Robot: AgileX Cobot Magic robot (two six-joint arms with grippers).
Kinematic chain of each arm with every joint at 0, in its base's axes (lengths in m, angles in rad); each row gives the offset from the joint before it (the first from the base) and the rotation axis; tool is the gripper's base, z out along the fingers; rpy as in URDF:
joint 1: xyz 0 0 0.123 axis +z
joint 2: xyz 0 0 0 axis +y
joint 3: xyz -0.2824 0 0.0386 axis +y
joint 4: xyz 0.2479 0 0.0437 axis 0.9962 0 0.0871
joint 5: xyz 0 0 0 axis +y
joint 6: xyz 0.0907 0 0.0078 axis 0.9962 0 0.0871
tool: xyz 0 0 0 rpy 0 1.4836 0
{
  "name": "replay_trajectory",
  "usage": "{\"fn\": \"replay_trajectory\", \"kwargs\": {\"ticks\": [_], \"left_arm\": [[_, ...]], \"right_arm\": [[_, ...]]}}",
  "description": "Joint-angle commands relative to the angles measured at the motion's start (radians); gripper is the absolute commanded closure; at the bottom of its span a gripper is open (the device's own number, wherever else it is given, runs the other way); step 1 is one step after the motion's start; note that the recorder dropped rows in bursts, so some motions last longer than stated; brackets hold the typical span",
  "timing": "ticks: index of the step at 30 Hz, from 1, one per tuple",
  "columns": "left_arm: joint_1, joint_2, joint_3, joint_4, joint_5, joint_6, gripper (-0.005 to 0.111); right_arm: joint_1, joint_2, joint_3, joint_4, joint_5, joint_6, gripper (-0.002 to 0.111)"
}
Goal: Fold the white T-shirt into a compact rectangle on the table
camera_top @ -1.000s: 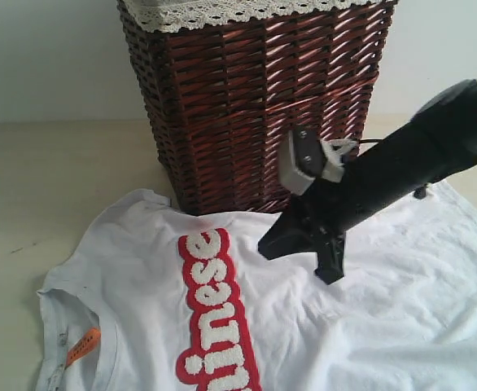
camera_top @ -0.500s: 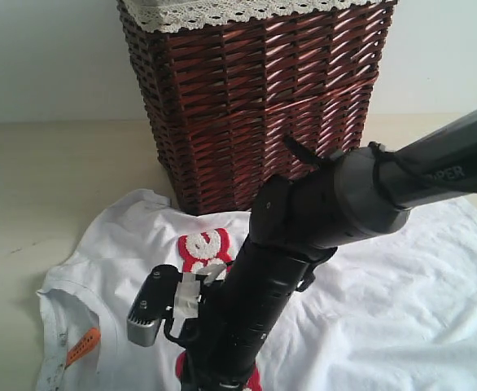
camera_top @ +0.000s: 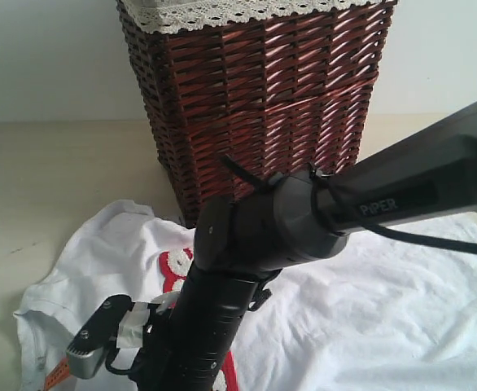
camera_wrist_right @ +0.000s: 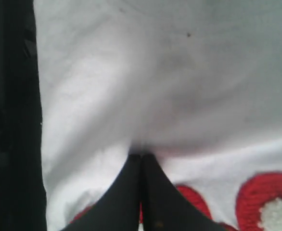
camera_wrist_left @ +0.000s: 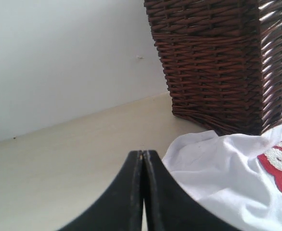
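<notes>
Since one second ago the black right arm has swung from above the middle of the shirt down to its collar side. The large soft white cotton T-shirt has slid a little toward that side, and its shoulder is now more bunched. The shirt lies spread but wrinkled on the broad pale beige wood-look desk, with its far edge close against the foot of the dark red-brown wicker basket; no fold is made yet. The right claw is closed, its tips pressed on the white cloth just beside the red-outlined fuzzy lettering; whether a thin fold is pinched between them I cannot tell. I judge that it drags or smooths the cloth flat before folding. The left claw is also closed and holds nothing; it hangs over bare desk just beside the shirt's edge, probably waiting. On the arm the word "PiPER" can be read. The shirt's lettering is mostly covered and cannot be read, and the small orange neck tag shows no legible text.
</notes>
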State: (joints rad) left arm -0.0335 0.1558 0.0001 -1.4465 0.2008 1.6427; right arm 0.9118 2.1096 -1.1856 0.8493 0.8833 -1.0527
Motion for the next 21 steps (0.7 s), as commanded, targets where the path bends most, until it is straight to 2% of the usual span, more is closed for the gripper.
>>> {"fn": "replay_trajectory", "kwargs": {"ticks": [1, 7, 10, 12, 14, 16, 21], "left_arm": [[0.004, -0.008, 0.000, -0.008, -0.001, 0.001, 0.105], [0.004, -0.008, 0.000, -0.008, -0.001, 0.001, 0.105], [0.004, -0.008, 0.000, -0.008, -0.001, 0.001, 0.105], [0.004, -0.008, 0.000, -0.008, -0.001, 0.001, 0.105], [0.004, -0.008, 0.000, -0.008, -0.001, 0.001, 0.105], [0.004, -0.008, 0.000, -0.008, -0.001, 0.001, 0.105], [0.004, -0.008, 0.000, -0.008, -0.001, 0.001, 0.105]], "right_arm": [[0.001, 0.001, -0.042, 0.032, -0.007, 0.009, 0.108], [-0.006, -0.037, -0.108, 0.008, -0.133, 0.017, 0.108], [-0.012, -0.031, -0.129, -0.163, -0.243, 0.181, 0.108], [-0.017, -0.003, -0.137, -0.320, -0.242, 0.308, 0.108], [-0.017, 0.022, -0.140, -0.397, -0.216, 0.390, 0.108], [-0.017, 0.039, -0.140, -0.397, -0.167, 0.376, 0.108], [-0.017, 0.052, -0.140, -0.215, -0.026, 0.251, 0.108]]}}
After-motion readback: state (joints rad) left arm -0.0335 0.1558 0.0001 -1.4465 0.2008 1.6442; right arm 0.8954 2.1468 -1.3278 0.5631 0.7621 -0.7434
